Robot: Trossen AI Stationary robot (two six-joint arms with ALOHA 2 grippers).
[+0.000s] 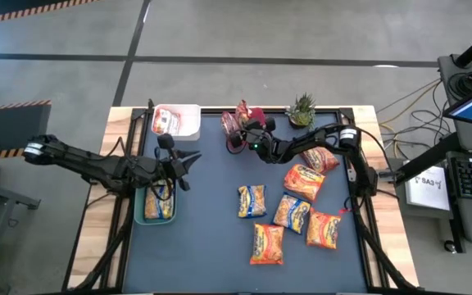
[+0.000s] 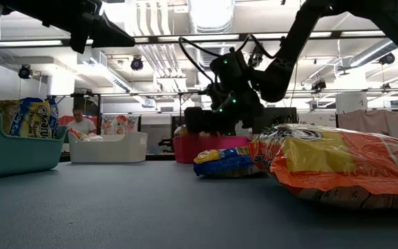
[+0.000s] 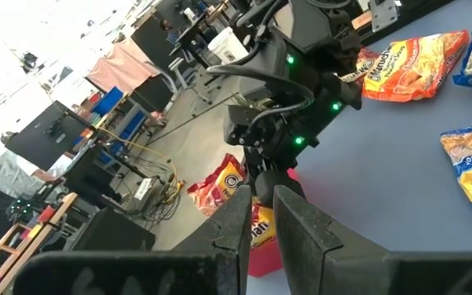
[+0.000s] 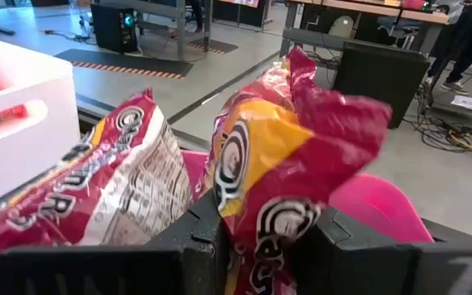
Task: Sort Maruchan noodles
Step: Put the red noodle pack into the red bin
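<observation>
My right gripper (image 4: pixel 260 238) is shut on a red noodle packet (image 4: pixel 289 156) over the red bin (image 1: pixel 238 121) at the table's far edge. A second red packet (image 4: pixel 97 192) stands in that bin beside it. The white bin (image 1: pixel 179 120) holds one packet, and the green bin (image 1: pixel 156 205) holds yellow-blue packets. Loose orange packets (image 1: pixel 304 182) and yellow-blue packets (image 1: pixel 251 201) lie flat on the mat. My left gripper (image 1: pixel 188 168) hangs shut and empty above the green bin's far end. My right gripper pinches the red packet's near end (image 4: pixel 256 217) between its two fingers. The fingers come in about level from the table's right. The crinkled packet sticks out past the fingertips, over the red bin (image 4: pixel 383 205). Whether it touches the bin or the other packet, I cannot tell.
A small potted plant (image 1: pixel 301 110) stands at the far edge, right of the red bin. More loose packets (image 1: pixel 324 229) lie on the mat's right half. Bare mat lies in the middle between the green bin and the packets.
</observation>
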